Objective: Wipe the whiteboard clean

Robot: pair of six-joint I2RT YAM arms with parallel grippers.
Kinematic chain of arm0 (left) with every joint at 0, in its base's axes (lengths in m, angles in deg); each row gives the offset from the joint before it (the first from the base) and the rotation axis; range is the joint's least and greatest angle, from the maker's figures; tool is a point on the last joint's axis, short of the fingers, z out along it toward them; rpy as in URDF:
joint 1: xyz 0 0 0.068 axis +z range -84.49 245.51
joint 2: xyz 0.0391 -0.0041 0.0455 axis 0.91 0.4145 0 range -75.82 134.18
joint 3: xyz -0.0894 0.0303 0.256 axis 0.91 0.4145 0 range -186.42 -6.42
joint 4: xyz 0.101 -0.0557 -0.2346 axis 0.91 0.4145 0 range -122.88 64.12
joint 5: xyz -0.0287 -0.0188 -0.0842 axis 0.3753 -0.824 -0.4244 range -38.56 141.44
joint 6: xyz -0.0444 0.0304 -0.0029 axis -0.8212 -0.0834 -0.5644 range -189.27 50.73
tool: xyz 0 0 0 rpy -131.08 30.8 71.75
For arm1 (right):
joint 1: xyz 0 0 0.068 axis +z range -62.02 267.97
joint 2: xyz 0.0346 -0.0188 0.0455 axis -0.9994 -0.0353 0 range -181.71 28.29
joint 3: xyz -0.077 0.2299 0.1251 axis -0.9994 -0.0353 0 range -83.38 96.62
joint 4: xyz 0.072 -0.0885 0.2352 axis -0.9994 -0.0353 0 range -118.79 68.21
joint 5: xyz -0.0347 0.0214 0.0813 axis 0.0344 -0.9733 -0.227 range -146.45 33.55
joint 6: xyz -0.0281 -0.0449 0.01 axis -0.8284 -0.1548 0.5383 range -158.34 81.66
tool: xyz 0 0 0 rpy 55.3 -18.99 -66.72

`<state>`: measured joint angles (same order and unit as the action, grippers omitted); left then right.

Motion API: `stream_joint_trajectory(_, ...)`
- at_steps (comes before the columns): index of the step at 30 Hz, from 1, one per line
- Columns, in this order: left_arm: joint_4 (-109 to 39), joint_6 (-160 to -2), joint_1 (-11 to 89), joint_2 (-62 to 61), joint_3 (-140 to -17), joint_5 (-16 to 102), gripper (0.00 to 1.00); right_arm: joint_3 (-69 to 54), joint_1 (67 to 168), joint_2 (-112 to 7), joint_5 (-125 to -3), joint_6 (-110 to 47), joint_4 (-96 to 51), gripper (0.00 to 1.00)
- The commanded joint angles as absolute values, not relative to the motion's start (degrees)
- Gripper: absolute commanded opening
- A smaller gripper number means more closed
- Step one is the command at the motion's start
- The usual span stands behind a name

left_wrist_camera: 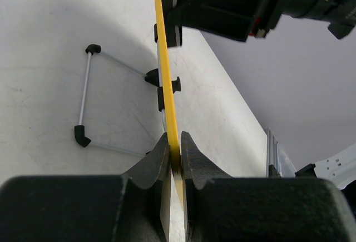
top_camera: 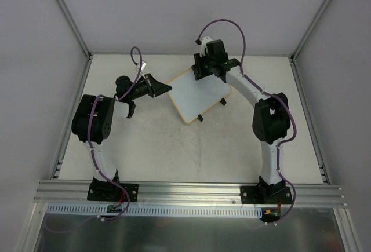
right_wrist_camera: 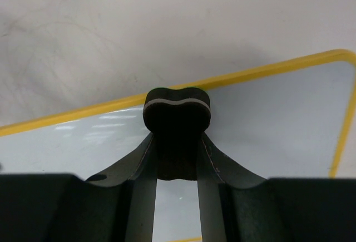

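Observation:
The whiteboard (top_camera: 200, 98) lies skewed at the middle back of the table, with a yellow frame and a blank white face (right_wrist_camera: 278, 119). My left gripper (top_camera: 159, 86) is shut on its left edge. In the left wrist view that frame shows edge-on as a yellow strip (left_wrist_camera: 167, 86) pinched between my fingertips (left_wrist_camera: 175, 156). My right gripper (top_camera: 204, 69) hovers at the board's far edge, shut on a small black eraser (right_wrist_camera: 178, 111). The eraser sits at the board's face, just inside the yellow frame.
A thin wire stand (left_wrist_camera: 83, 94) with black end caps rests on the table behind the board. Two black clip feet (top_camera: 199, 117) stick out of the board's near edge. Grey walls and aluminium posts (top_camera: 69, 14) enclose the table.

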<state>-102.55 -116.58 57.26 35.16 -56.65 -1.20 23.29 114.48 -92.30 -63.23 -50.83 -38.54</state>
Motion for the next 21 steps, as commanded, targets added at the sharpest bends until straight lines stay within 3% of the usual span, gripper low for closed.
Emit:
stream_joint_trajectory(1,-106.53,-112.07,55.4,32.64,-57.48,-8.85,0.0,19.02,121.28,-91.33,-69.37,-48.27,-37.17,0.0)
stream_joint_trajectory(21,-106.53,-112.34,55.14,32.73,-57.83,-8.85,0.0,8.29,129.63,-89.57,-71.13,-42.74,-30.41,0.0)
